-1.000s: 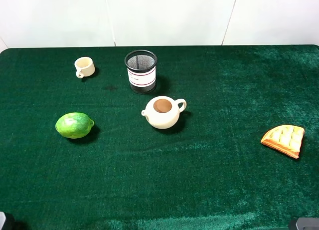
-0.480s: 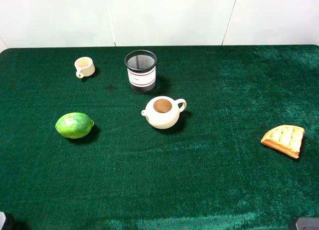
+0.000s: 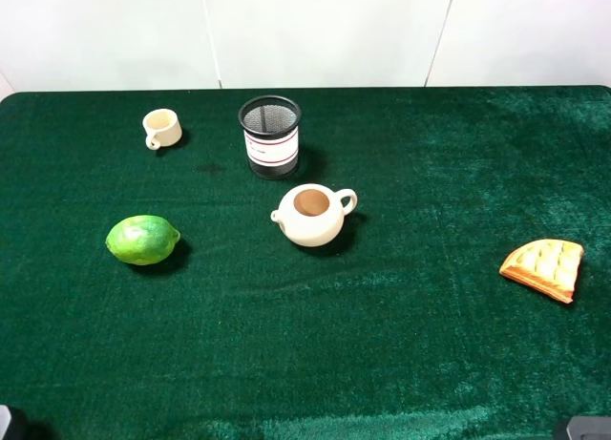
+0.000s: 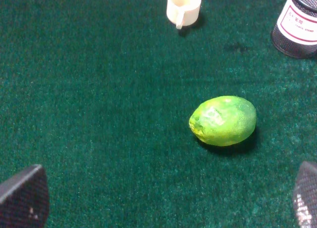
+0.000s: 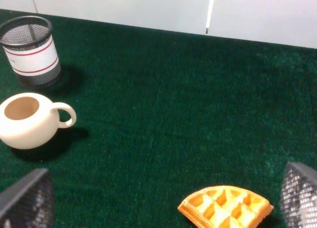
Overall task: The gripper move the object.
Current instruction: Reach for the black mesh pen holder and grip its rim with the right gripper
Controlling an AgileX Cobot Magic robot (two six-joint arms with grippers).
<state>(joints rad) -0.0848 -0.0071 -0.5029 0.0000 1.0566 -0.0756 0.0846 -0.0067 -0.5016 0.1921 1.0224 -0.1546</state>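
Observation:
The black wire-mesh pen cup [image 3: 270,136] with a white red-striped label stands upright at the back middle of the green table. It also shows in the left wrist view [image 4: 298,27] and the right wrist view [image 5: 32,51]. My left gripper [image 4: 163,203] is open and empty, high at the front left, far from the cup. My right gripper [image 5: 163,198] is open and empty at the front right, also far from it. In the high view only dark bits of the arms show at the bottom corners.
A cream teapot [image 3: 311,214] stands just in front of the cup. A small cream mug [image 3: 162,128] is at the back left, a green lime [image 3: 142,240] at the left, and a waffle piece [image 3: 544,268] at the right. A white wall lies behind the table.

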